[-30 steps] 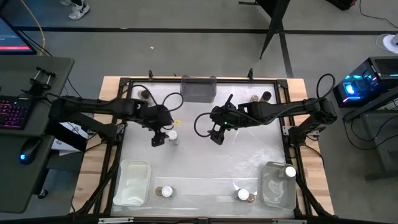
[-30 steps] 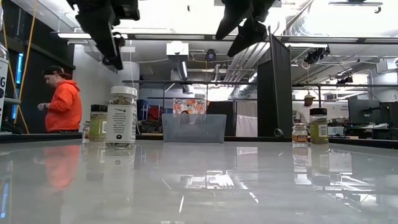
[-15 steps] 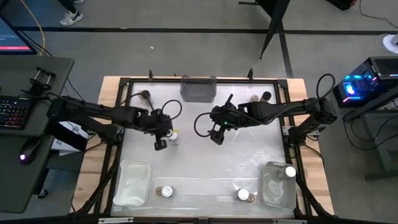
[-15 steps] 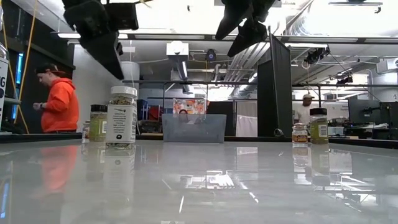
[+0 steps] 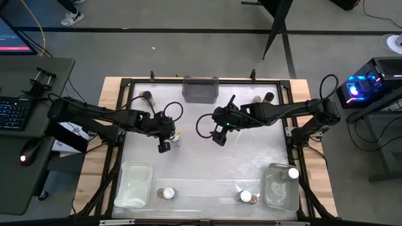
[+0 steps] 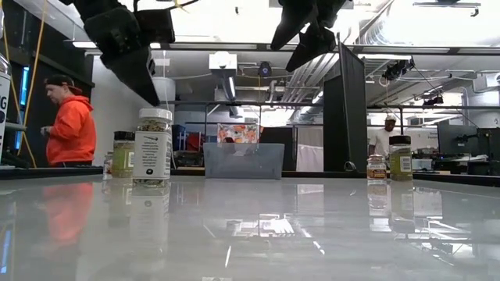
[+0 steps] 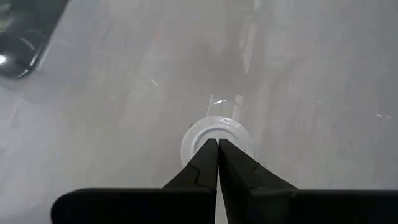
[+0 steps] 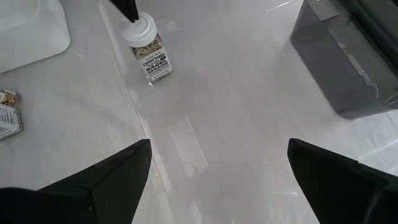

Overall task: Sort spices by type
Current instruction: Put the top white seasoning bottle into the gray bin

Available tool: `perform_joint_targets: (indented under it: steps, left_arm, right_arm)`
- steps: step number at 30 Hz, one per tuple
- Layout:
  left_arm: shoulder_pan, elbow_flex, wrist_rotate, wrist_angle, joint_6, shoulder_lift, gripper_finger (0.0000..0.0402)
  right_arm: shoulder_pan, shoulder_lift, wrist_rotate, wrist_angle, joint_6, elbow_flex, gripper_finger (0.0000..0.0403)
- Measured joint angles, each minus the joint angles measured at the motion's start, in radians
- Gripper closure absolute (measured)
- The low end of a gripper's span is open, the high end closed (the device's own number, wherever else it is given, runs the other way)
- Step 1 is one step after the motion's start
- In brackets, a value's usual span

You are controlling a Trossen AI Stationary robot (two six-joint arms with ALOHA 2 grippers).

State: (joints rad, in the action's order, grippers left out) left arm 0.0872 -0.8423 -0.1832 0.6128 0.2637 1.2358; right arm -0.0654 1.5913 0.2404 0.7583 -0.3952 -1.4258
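Note:
A white-lidded spice jar [image 5: 174, 137] stands upright on its base left of the table's middle; it also shows in the low view [image 6: 153, 148] and in the right wrist view [image 8: 148, 46]. My left gripper [image 5: 167, 143] is shut, its tips [image 7: 217, 144] right at the jar's white lid [image 7: 214, 134]. My right gripper [image 5: 218, 139] hangs open above the middle of the table, with nothing between its fingers [image 8: 112, 177]. My left gripper's shut fingertips come slanting down from the table's left side at the top of the jar's white lid [image 8: 140, 26]. Whether they rest on the lid or stand just above it I cannot tell. The jar stays upright on the table.
Other jars stand at the back left [image 5: 147, 95], at the back right [image 5: 264, 98], and near the front edge [image 5: 164, 193] [image 5: 246, 196]. One jar lies in the clear bin [image 5: 281, 186] at the front right. A second clear bin [image 5: 135, 183] sits front left, a grey bin [image 5: 200, 89] at the back.
My left gripper has shut and gone down toward the white-lidded jar, tipping more steeply; its tips now stand at the lid. The jar has kept its place. A person in orange beyond the table has shifted.

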Motion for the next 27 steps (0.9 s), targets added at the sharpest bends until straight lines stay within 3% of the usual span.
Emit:
perform_joint_targets:
  steps: [9,16,23,27]
  left_arm:
    - [0.0,0.007,0.019,-0.112,0.018,0.074,0.0401]
    - [-0.002,0.008,0.04,-0.365,-0.004,0.189,0.0401]
    - [-0.002,0.001,0.071,-0.759,-0.004,0.387,0.0401]
    - [-0.002,-0.058,0.078,-0.863,-0.015,0.491,0.0401]
  right_arm:
    - [0.0,0.0,0.002,-0.002,-0.008,0.0,0.003]
    - [-0.016,-0.009,-0.007,0.003,-0.047,0.0,0.003]
    - [-0.034,-0.028,-0.008,0.014,-0.061,0.0,0.003]
    - [-0.04,-0.038,-0.008,0.016,-0.076,0.0,0.003]
